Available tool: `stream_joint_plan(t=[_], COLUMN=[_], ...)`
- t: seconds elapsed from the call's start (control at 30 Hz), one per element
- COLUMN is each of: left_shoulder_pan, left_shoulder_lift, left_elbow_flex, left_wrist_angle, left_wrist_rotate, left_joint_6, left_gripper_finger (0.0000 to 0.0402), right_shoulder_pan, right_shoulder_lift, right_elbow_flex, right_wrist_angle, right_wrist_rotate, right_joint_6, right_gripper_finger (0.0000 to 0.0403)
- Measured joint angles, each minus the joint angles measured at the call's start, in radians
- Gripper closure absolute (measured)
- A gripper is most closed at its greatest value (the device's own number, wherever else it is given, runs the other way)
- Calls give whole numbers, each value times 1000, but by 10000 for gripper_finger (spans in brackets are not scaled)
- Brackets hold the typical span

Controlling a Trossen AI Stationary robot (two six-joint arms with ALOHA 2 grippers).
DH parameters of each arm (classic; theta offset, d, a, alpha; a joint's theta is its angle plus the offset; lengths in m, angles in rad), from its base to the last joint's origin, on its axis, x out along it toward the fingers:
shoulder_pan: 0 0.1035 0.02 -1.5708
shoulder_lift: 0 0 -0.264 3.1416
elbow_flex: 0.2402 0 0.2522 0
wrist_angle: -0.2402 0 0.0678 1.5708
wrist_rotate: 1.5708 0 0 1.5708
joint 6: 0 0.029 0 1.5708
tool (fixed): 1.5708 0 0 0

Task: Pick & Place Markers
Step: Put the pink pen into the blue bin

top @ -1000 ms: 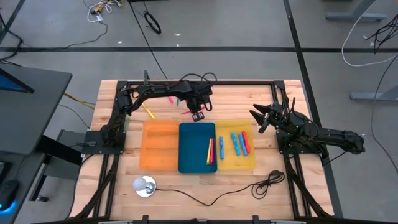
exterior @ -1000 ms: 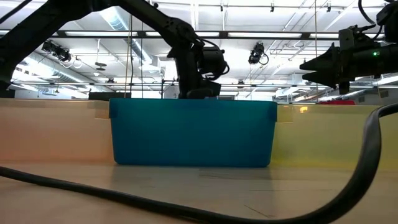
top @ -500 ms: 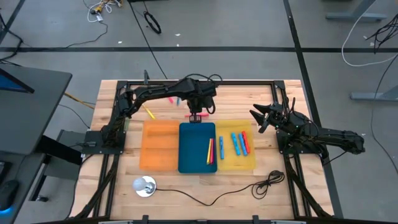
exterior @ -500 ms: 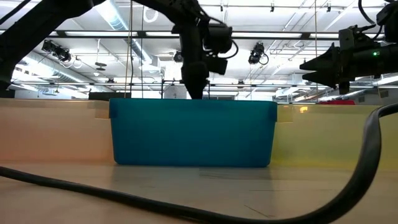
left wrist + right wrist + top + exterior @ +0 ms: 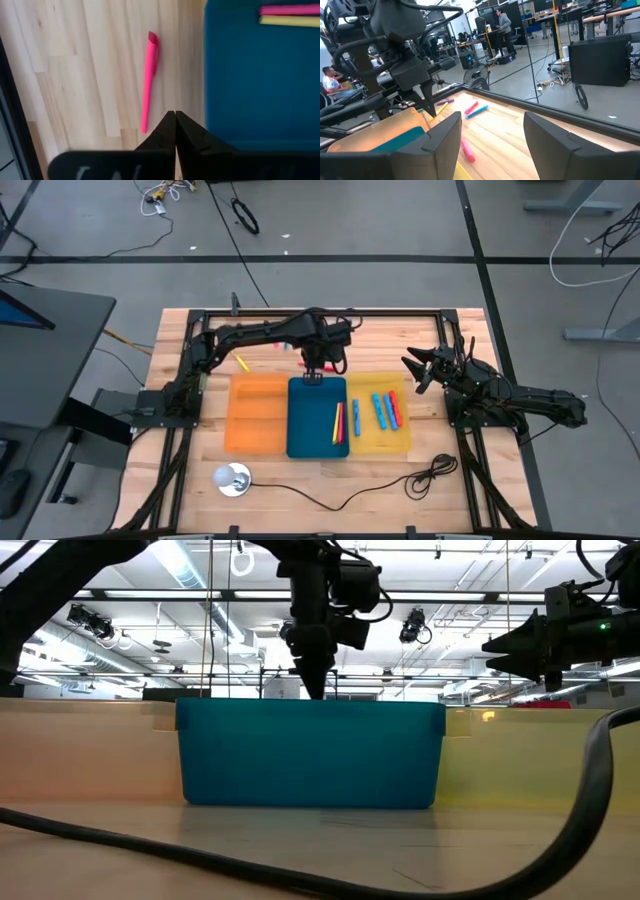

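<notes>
- Sorting partly done, judging by the trays: in the deep blue plastic tray (image 5: 317, 416), a thin yellow marker (image 5: 336, 422) and a pink marker (image 5: 342, 423) side by side near its right wall; in the flat yellow plastic tray (image 5: 380, 438), four short markers (image 5: 384, 411), blue and red.
- Flat orange plastic tray (image 5: 255, 414) apparently bare of markers.
- Left to place: a slim bright-pink marker (image 5: 149, 80) lying flat on the pale wooden table (image 5: 180, 450), just beside the blue tray's far edge; a yellow marker (image 5: 241, 363) beyond the orange tray; a pink-and-blue pair of markers (image 5: 281, 341) farther back, partly under the arm.
- Left gripper (image 5: 175, 120) clenched tight on nothing, tips pressed together, hanging above the blue tray's far rim with the pink marker lying ahead of it, untouched.
- Right gripper (image 5: 490, 135) parted, empty, waiting beside the far right corner of the yellow tray, well apart from the loose markers.
- Probably needed next: parted fingers on the left claw before any pick of the pink marker.
- In the way: the blue tray's wall close beside that marker, leaving little room on that side.
- Also about: a black cable (image 5: 400, 485) snaking along the near table edge and a small white round object (image 5: 231, 478) near the orange tray, both clear of the work.
</notes>
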Motion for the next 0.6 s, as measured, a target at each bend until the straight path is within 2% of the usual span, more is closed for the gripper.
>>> stream_joint_plan(t=[0.3, 0.43, 0.6], left_shoulder_pan=[-3, -3, 3], left_shoulder_lift=[0, 0, 0], left_elbow_flex=[0, 0, 0], left_wrist_angle=[1, -5, -9], left_wrist_rotate=[-1, 4, 82], left_joint_6=[9, 69, 137], left_gripper_finger=[400, 400, 395], right_shoulder_pan=[0, 0, 0], right_shoulder_lift=[0, 0, 0], right_elbow_flex=[0, 0, 0], right_wrist_angle=[0, 0, 0], right_wrist_rotate=[0, 0, 0], right_joint_6=[0, 0, 0], right_gripper_finger=[188, 188, 188])
